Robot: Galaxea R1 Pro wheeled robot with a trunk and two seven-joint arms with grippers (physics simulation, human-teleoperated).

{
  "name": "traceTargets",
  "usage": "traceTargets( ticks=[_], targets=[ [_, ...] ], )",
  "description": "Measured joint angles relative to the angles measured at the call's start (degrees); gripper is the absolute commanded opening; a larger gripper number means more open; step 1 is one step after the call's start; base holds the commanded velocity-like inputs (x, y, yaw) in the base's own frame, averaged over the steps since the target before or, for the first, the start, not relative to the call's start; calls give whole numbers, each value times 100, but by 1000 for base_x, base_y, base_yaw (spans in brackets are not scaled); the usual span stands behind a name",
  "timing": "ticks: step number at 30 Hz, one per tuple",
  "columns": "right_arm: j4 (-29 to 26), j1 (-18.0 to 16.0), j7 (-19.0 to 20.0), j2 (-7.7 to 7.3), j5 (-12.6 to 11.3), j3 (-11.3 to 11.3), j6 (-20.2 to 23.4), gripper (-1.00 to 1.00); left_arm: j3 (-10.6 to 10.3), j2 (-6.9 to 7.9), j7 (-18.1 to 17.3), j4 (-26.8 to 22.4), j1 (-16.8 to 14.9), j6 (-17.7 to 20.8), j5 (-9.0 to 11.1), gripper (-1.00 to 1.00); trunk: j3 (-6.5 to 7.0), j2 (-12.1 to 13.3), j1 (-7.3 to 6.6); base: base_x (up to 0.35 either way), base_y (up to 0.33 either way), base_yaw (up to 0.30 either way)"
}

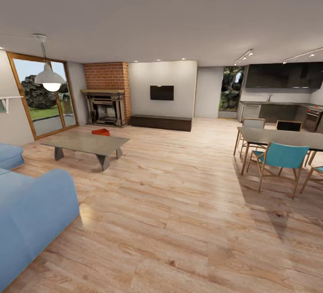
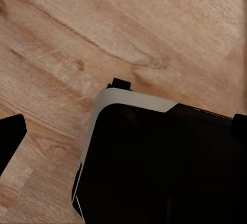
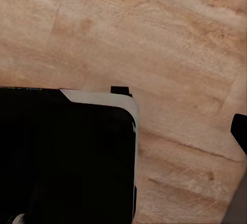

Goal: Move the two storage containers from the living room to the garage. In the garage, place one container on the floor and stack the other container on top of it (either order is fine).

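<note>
**Red-orange bin beyond the coffee table**

Head view: a storage container (image 1: 101, 132) sits on the plank floor (image 1: 179, 221) just behind the coffee table (image 1: 85, 142), between it and the brick fireplace (image 1: 106, 104). A blue sofa (image 1: 31, 216) lies on the table's near side.

Left wrist view: the robot's dark base (image 2: 159, 162) over wood planks; whether the left gripper is clenched, I cannot tell.

Right wrist view: much the same, the right gripper's state equally unclear.

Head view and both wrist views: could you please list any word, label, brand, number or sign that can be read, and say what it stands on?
None: no readable text shows in any view.
The wall-mounted TV is a blank dark screen.
The red-orange storage container beyond the coffee table shows plain walls, no label.
The kitchen units are too far off to show any marking.
The wrist views show wood-plank flooring and the robot's dark base, unmarked.
</note>
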Motion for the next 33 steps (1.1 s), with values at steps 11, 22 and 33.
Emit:
traceTargets(
  ticks=[11, 22, 33],
  targets=[
    [0, 0, -1, 0, -6, -3, 2, 100, 0, 2, 2, 0, 0, -4, 7, 100, 0, 0, 0, 321, -124, 0],
    [0, 0, -1, 16, -12, -24, 5, 100, 0, -3, 2, 0, -1, -11, 5, 100, 0, 0, 0, 317, -157, 0],
    [0, 0, -1, 16, -16, -22, 5, 100, -1, -9, 2, -1, 0, -26, -9, 100, 0, 0, 0, 316, -158, 0]
  ],
)
